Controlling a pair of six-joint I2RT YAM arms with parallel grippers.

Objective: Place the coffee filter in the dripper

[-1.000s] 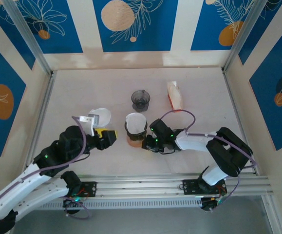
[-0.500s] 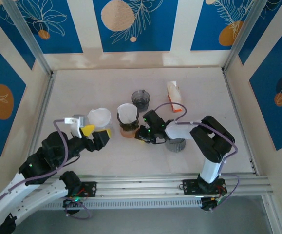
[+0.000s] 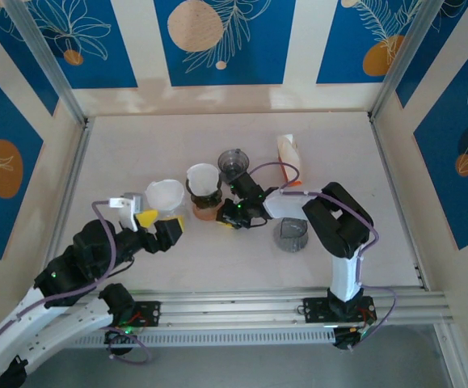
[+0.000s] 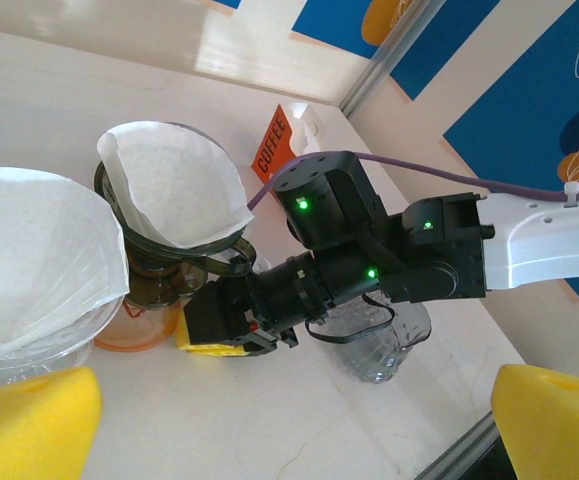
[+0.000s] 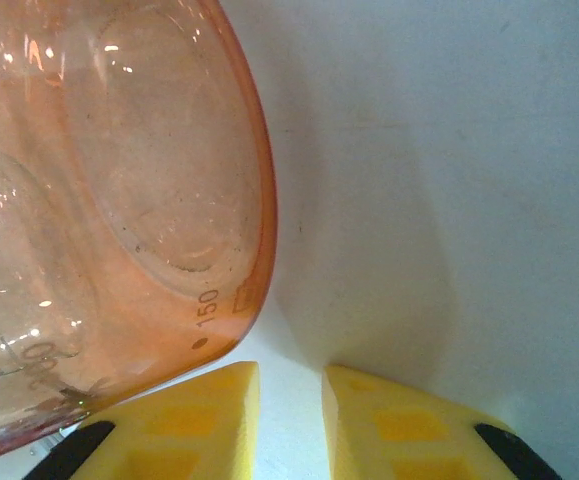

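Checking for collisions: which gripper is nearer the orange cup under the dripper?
Right. The right gripper is close beside the orange cup, at its base; the left gripper is farther off, on the cup's opposite side.

The top camera looked steeply down from above and behind the arm bases, far enough to hold the whole pale table. The left wrist camera sat high, facing across toward the white right arm. The right wrist camera faced the round orange glass server from very close. The server sat mid-table from above and at the lower left of the left wrist view.
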